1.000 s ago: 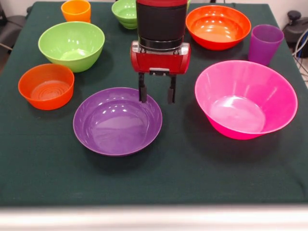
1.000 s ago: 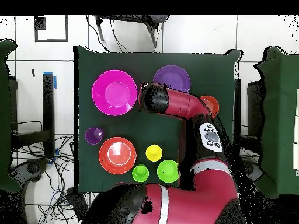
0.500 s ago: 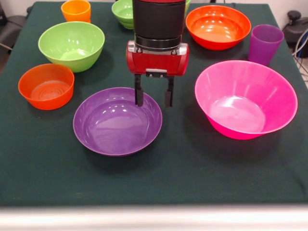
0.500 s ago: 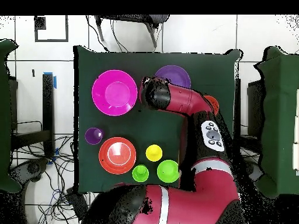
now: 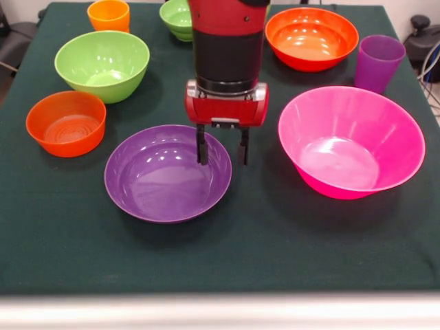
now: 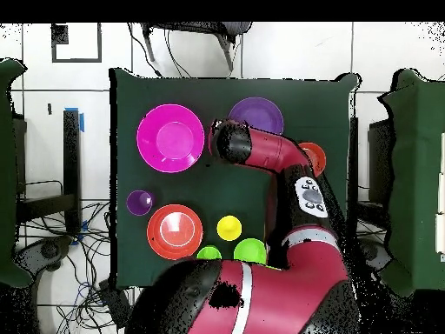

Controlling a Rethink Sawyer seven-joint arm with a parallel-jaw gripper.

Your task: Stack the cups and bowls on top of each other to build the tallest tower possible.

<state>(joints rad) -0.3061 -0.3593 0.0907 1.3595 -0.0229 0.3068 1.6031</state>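
- Your end effector is released, fingers straddling the right rim of the purple bowl.
- The pink bowl sits apart to its right; bare desk lies between.

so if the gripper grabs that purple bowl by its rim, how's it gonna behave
The purple bowl looks like thin glossy plastic, so probably light, and slick between the open gripper fingers. It is wide and shallow, so a one-sided rim pinch would likely let it tilt or swing. If nudged instead, it may slide on the green cloth.
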